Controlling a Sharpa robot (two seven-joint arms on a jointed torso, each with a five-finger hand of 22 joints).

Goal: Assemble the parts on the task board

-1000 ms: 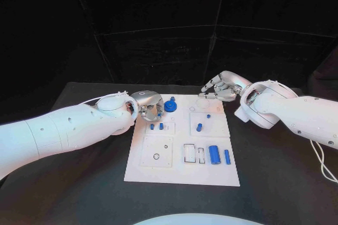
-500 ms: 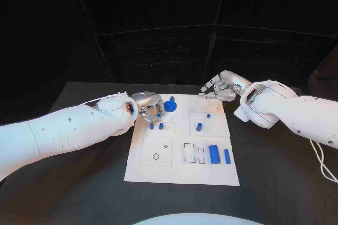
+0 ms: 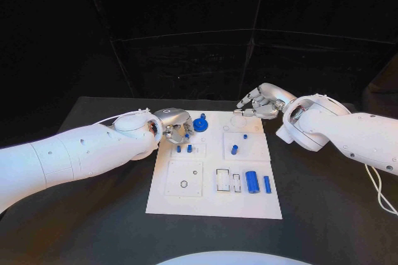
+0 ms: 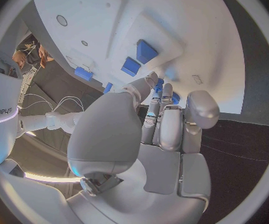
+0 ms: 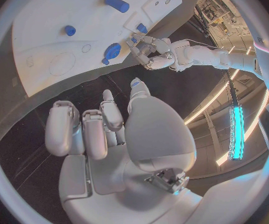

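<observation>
- Task board (image 3: 214, 202) lies mid-table; left hand (image 3: 174, 127) is at its far left corner, fingers curled over small blue parts (image 3: 184, 148). Can't tell if grasping; a part could slip & roll off.
- Right hand (image 3: 259, 104) hovers beyond the far edge, fingers loosely curled, holding nothing.
- Round blue part (image 3: 200, 125) sits just beside left hand's fingers; could get knocked.

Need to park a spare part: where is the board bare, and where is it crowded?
Bare: the task board's near strip, below the blue cylinders. Crowded: its far-left corner, where the left hand sits by the blue knob and pegs.
</observation>
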